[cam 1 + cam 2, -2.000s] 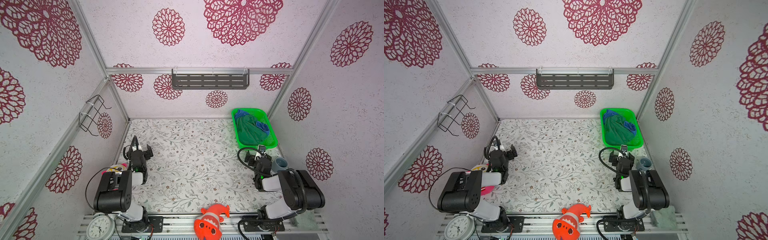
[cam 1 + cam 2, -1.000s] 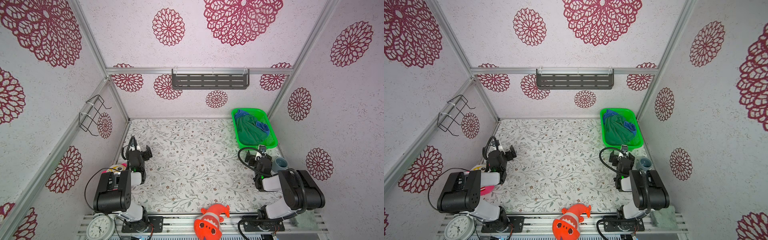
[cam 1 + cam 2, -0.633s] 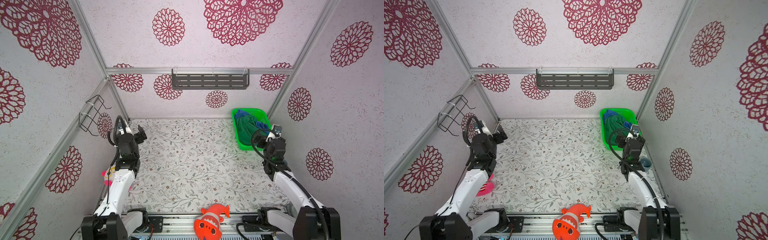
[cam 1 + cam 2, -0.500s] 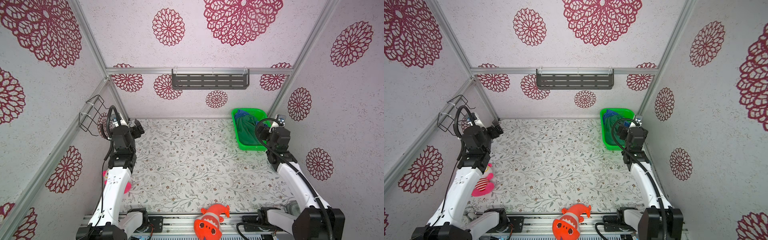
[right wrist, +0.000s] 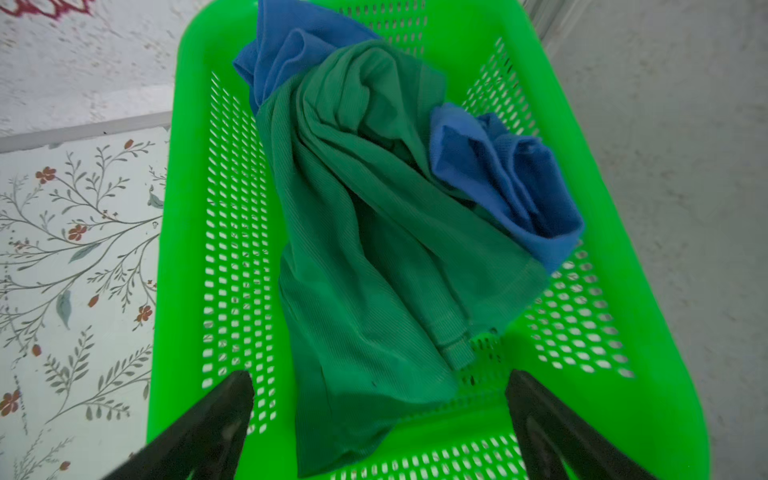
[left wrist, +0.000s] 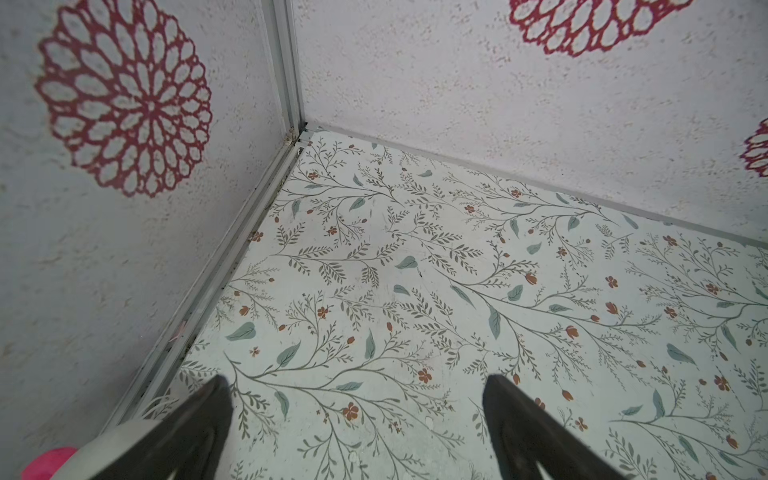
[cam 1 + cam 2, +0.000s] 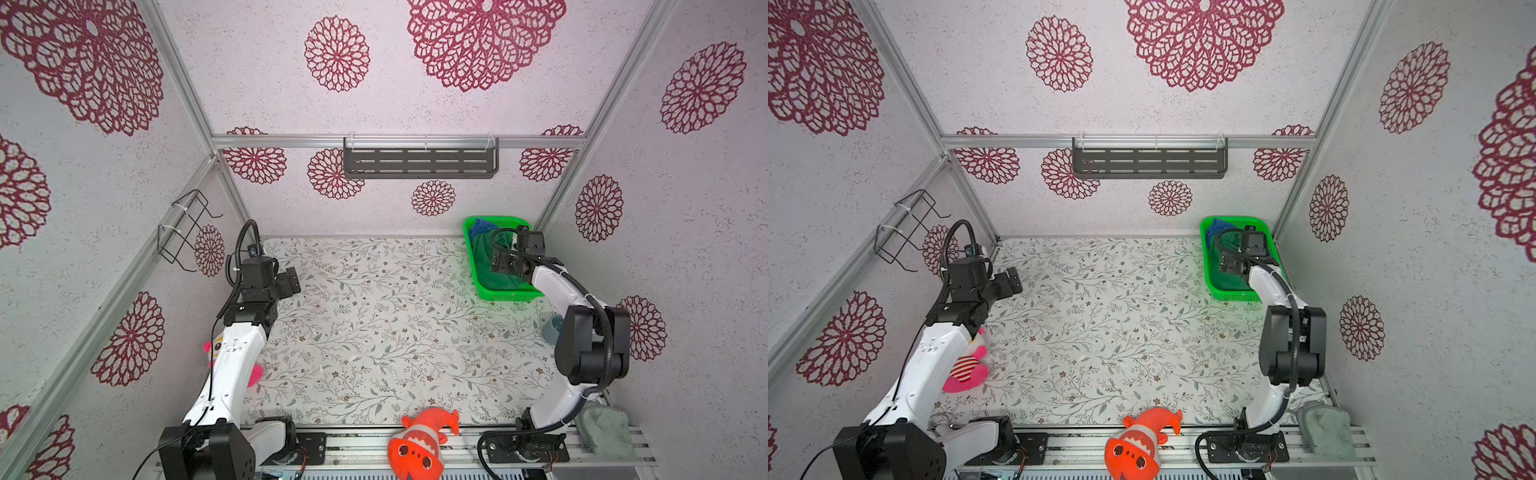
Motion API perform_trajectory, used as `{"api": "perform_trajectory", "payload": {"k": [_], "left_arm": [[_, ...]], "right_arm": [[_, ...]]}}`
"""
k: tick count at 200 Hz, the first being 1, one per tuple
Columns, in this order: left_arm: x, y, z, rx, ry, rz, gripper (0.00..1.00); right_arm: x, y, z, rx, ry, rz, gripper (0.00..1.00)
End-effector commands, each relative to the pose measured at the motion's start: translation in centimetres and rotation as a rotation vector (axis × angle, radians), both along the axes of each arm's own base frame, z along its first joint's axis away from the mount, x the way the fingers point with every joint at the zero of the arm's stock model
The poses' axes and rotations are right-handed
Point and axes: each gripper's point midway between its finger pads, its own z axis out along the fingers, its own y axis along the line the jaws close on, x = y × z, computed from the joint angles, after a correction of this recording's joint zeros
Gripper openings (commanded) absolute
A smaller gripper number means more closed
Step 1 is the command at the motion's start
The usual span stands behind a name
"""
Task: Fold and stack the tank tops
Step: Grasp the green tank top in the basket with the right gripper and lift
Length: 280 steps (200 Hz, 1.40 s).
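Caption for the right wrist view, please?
Open right pincer over basket holding crumpled green tank top and blue tank top.

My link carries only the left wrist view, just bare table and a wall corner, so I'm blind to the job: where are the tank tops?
Observer: Both lie crumpled in the green basket at the far right corner of the table.
Operator: How do they lie?
Observer: The dark green tank top fills the middle; the blue tank top shows only in two bunches at its edges.
Operator: And the right gripper?
Observer: The right gripper hangs open over the basket, holding nothing.
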Motion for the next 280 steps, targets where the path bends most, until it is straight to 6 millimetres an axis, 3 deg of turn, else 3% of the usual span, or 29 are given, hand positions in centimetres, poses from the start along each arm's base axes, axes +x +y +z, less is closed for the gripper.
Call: {"api": "perform_trajectory", "payload": {"k": [1,38,65,80,94,103,138,162,189,218,240,258,280], "left_arm": [[0.5,-0.7,0.1,-0.01,0.018,-0.038,0.98],[0.6,-0.8,-0.6,-0.016,0.039,-0.042,0.98],[0.7,-0.7,-1.0,-0.015,0.05,-0.041,0.98],[0.7,-0.7,-1.1,-0.012,0.056,-0.038,0.98],[0.6,-0.6,-1.1,-0.009,0.058,-0.036,0.98],[0.6,-0.5,-1.2,-0.006,0.061,-0.034,0.98],[0.8,-0.7,-1.4,-0.015,0.068,-0.042,0.98],[0.8,-0.9,-1.2,-0.031,0.064,-0.049,0.97],[0.8,-1.3,-0.9,-0.05,0.051,-0.059,0.98],[0.8,-1.5,-0.7,-0.064,0.043,-0.068,0.97],[0.7,-1.7,-0.4,-0.073,0.032,-0.07,0.97],[0.7,-1.7,-0.1,-0.076,0.024,-0.072,0.98],[0.7,-1.8,0.0,-0.08,0.02,-0.076,0.97]], "right_arm": [[2.3,0.7,0.3,0.059,-0.012,0.019,0.97],[5.2,1.2,-3.1,0.121,0.016,0.004,0.91],[6.8,2.2,-4.7,0.188,0.039,0.018,0.73],[7.3,2.3,-4.6,0.205,0.046,0.015,0.5],[7.5,2.5,-3.2,0.21,0.027,0.024,0.17],[7.3,2.3,-1.4,0.204,-0.005,0.015,0.0],[5.2,1.5,9.1,0.141,-0.185,0.012,0.0],[2.2,1.8,17.5,0.121,-0.332,0.044,0.0],[-1.9,3.7,25.7,0.141,-0.484,0.11,0.0],[-6.8,7.5,33.6,0.196,-0.653,0.227,0.0],[-10.1,12.0,38.3,0.291,-0.756,0.379,0.0],[-12.2,15.9,40.4,0.364,-0.786,0.502,0.0],[-14.0,20.9,41.4,0.43,-0.792,0.639,0.0]]}}
